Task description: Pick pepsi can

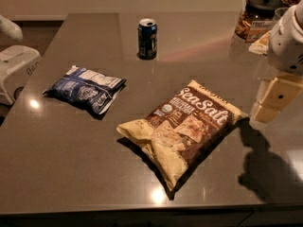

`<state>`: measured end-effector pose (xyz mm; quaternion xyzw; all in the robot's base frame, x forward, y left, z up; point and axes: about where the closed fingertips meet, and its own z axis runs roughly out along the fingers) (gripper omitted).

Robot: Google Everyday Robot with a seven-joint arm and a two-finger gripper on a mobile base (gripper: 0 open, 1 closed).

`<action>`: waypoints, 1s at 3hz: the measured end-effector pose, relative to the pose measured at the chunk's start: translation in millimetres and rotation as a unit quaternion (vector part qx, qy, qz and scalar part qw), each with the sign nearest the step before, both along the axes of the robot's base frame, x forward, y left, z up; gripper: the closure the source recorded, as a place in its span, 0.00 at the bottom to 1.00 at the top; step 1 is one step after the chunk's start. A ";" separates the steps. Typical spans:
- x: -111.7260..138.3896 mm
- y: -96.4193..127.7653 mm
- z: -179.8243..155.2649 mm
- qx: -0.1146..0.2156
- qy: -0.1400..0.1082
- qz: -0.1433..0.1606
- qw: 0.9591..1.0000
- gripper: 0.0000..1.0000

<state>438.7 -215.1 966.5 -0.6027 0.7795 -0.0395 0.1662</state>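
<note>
1. Dark blue with a silver rim: found the can [147, 39] upright on the grey table [71, 164], on the far side from the camera and about midway across. Touched by nothing; saw bare tabletop all round it.
2. Noted a flat blue-and-white snack bag [85, 89] nearer the camera and to the left of the can, well apart from it. Noted a larger brown-and-cream chip bag [184, 126] lying nearer the camera and to the right, also well apart from the can.
3. Spotted a black-lidded jar [255, 18] at the far right corner, apart from the can and near the white arm.
4. Located the gripper [271, 102] at the right edge of the view, over the table just beside the chip bag's right corner and well apart from the can, with nothing seen in it. Spread wide open.
5. Judged the pick not yet under way in any visible sense: no contact, no grasp, no lift.
6. Reckoned nearly everything left to do: carry the gripper across to the far middle of the table, clear of the chip bag, then bring it level with the can, close on its sides and raise it off the table.
</note>
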 end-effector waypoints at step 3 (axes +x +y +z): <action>0.0 0.1 -0.3 0.000 0.000 0.000 1.000 0.00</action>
